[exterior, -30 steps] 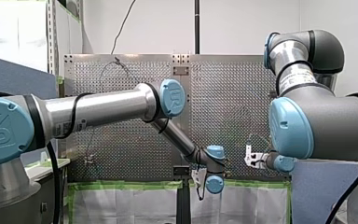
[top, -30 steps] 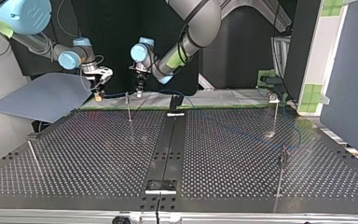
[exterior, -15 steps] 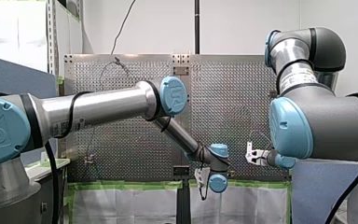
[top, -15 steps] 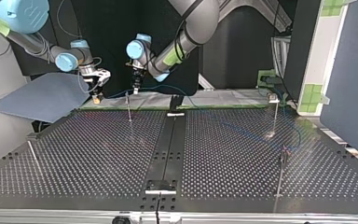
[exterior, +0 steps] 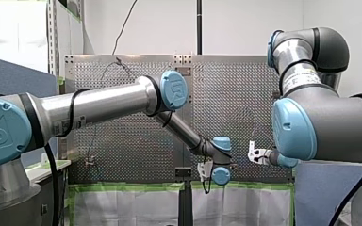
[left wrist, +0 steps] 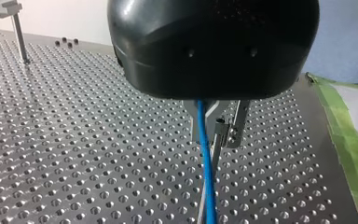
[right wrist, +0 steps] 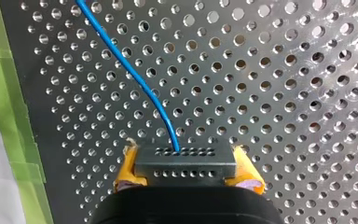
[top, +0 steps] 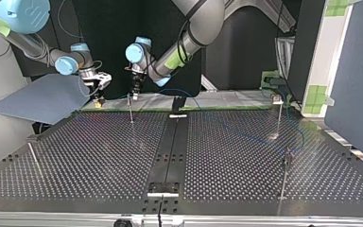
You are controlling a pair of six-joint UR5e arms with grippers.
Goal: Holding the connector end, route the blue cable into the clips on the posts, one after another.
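Observation:
In the right wrist view my right gripper point(right wrist: 186, 169) has its yellow pads point(right wrist: 127, 168) shut on the grey connector point(right wrist: 186, 156). The blue cable point(right wrist: 130, 70) leaves the connector and runs away over the perforated plate. In the left wrist view my left gripper point(left wrist: 220, 128) has its metal fingers point(left wrist: 238, 123) shut on the blue cable point(left wrist: 206, 177), just above a thin post point(left wrist: 216, 151). In the top view my left gripper point(top: 133, 96) hangs over the far post point(top: 130, 109), and my right gripper point(top: 97, 99) is close at its left.
More posts stand at the top view's right point(top: 280, 116), at the near right point(top: 286, 175) and, tilted, at the near left point(top: 33, 156). A rail point(top: 170, 146) crosses the table point(top: 99, 156). Beyond the far edge lie green tape point(top: 227, 108) and a blue-grey sheet point(top: 42, 99).
In the top view both grippers have shifted a little to the left, my left one onto the far post's top. Both grips are unchanged.

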